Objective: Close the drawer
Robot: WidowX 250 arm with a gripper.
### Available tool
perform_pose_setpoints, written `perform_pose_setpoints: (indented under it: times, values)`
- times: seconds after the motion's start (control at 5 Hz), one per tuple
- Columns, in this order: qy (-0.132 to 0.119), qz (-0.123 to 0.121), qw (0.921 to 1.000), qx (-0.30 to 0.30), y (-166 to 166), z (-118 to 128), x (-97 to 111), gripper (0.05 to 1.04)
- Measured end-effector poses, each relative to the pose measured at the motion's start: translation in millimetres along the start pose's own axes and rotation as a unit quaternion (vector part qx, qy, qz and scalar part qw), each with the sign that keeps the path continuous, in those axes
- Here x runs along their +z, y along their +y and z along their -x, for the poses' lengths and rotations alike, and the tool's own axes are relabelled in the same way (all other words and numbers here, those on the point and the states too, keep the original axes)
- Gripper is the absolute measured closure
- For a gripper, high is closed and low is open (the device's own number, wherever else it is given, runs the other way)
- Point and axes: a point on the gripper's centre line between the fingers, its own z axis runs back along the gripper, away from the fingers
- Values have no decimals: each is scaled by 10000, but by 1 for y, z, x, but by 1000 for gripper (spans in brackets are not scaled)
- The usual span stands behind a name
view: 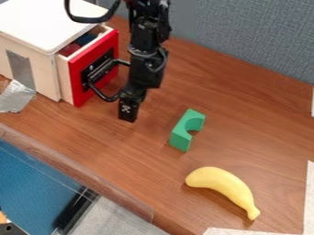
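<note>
The wooden drawer (64, 79), with its bright red front panel (78, 73) and black looped handle (98, 92), sits at the upper left of the view and stands partly out of its pale wooden cabinet (47, 75), which has a flat white top (43, 23). The closing is unfinished: a strip of the inside shows between the cabinet and the red front. What is left, I judge, is a push on that front toward the cabinet until the gap is gone.

Inside the drawer lie a dark blue item (86, 39) and, nearer the left wall, a reddish one (70, 49); I cannot say what either is. Both seem to sit low enough to pass under the top, though that is a guess.

The black gripper (127, 114) hangs just in front of the handle, on the outer side of the drawer, a fair place to push from. Whether it is apart or together I cannot tell, nor whether it touches the handle.

A grey tape strip (21, 68) runs down the cabinet's side, with a crumpled silver piece (16, 96) by its base. Farther out on the brown wood-grain table (264, 119) lie a green block with a curved cut-out (181, 134) and, beyond it toward the near edge, a yellow banana (224, 182).
</note>
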Motion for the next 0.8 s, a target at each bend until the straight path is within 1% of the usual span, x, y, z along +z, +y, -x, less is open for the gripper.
perform_pose_setpoints:
  times: [0.4,0.8]
  values:
    - [80,-10,9996,258,4,31,0,85]
    - [83,107,9995,285,1,37,0,85]
